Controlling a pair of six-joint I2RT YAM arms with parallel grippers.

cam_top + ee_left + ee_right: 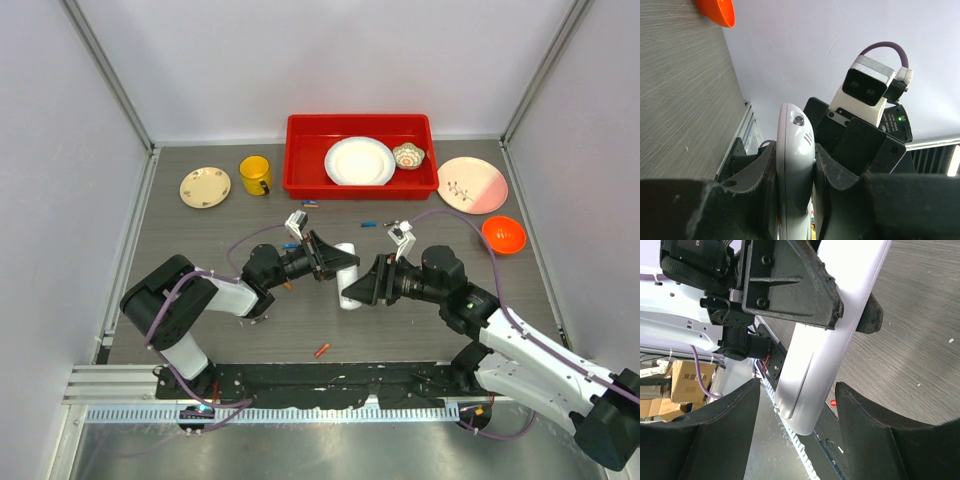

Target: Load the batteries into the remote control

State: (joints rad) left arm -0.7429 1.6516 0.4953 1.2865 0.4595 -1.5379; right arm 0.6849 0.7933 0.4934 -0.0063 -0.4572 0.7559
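The white remote control (348,272) hangs above the table's middle, held flat. My left gripper (338,262) is shut on its upper part; in the left wrist view the fingers (755,185) press both flat sides of the remote control (794,131). My right gripper (366,284) is open around the lower end of the remote control (837,330), with a gap on each side of the handset (799,390). Loose batteries lie on the table: an orange one (321,350) near the front, blue ones (369,224) (310,205) near the bin.
At the back stands a red bin (300,160) holding a white plate (358,160) and a small bowl (408,155). A yellow mug (255,175) and cream plate (205,187) sit back left. A pink plate (472,184) and orange bowl (503,234) sit right.
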